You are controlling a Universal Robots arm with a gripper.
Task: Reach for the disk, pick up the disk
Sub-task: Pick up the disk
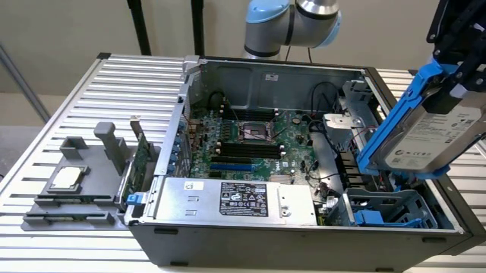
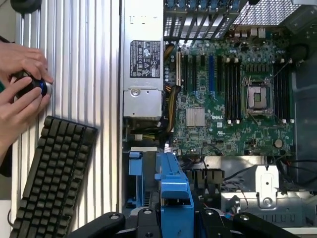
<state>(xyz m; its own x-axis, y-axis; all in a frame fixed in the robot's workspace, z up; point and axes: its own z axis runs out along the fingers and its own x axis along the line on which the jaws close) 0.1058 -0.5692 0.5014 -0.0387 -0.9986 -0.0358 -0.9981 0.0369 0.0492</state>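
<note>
One disk (image 1: 434, 139), a silver hard drive in blue carrier rails, hangs tilted in the air above the drive bay at the exterior view's right, pinched by the one black gripper (image 1: 456, 62), whose fingers close on its blue rail. One open computer case (image 1: 304, 236) sits on a slatted metal table (image 1: 122, 79), showing one green motherboard (image 1: 254, 142) and one silver power supply (image 1: 239, 199). Beside the case lie one black keyboard (image 2: 49, 173) and a person's two hands (image 2: 22, 84).

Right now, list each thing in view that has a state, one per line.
disk: lifted above the case, tilted, held in the claw
computer case: side open, motherboard exposed
CPU socket: empty
drive cage: blue, empty
CPU chip: resting on grey holder
</note>
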